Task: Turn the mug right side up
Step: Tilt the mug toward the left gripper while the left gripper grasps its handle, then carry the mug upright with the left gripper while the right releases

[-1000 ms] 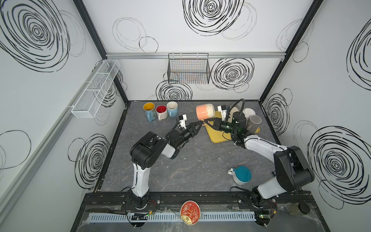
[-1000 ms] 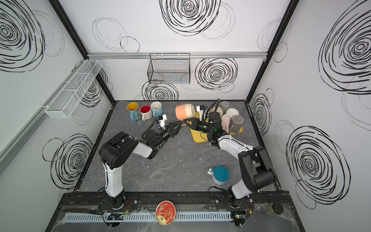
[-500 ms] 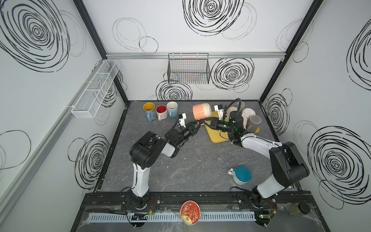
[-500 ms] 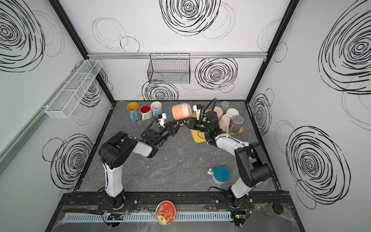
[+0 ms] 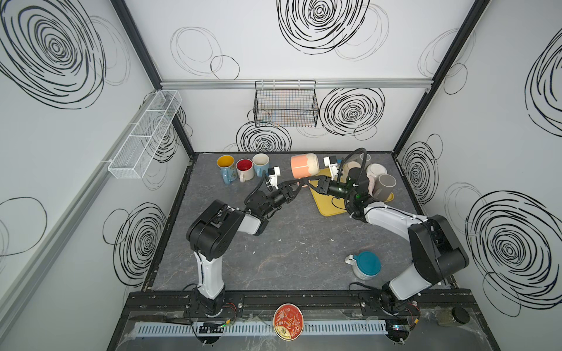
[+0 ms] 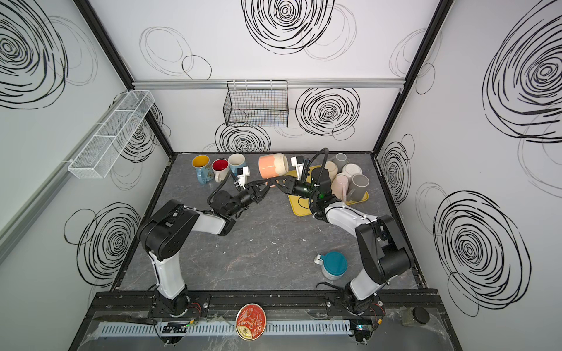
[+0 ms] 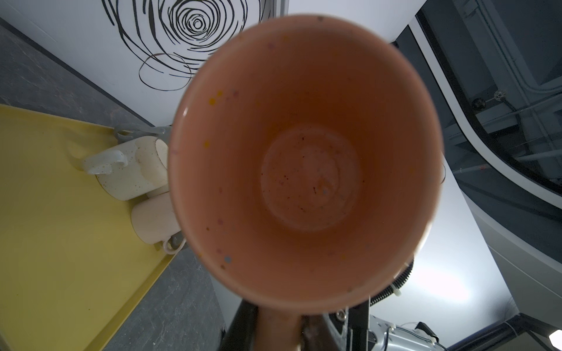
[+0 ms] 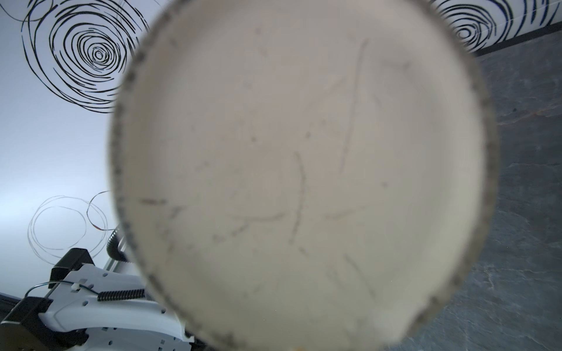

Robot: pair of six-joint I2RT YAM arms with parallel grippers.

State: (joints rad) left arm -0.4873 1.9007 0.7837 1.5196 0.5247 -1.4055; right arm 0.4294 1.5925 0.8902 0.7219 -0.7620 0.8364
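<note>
Left gripper (image 5: 297, 186) closed on handle of orange mug (image 5: 304, 166). Right gripper (image 5: 313, 183) tip-to-tip with it, jaws slightly open. Yellow tray (image 5: 325, 209) under right gripper. Mug on side, airborne just above both fingertips, mouth toward left arm. Cream cups (image 7: 133, 170) on tray behind right gripper.

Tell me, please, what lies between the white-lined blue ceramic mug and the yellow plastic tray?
The peach-and-cream ceramic mug is between them, on its side in the air above the grey tabletop; both top views show it.
</note>
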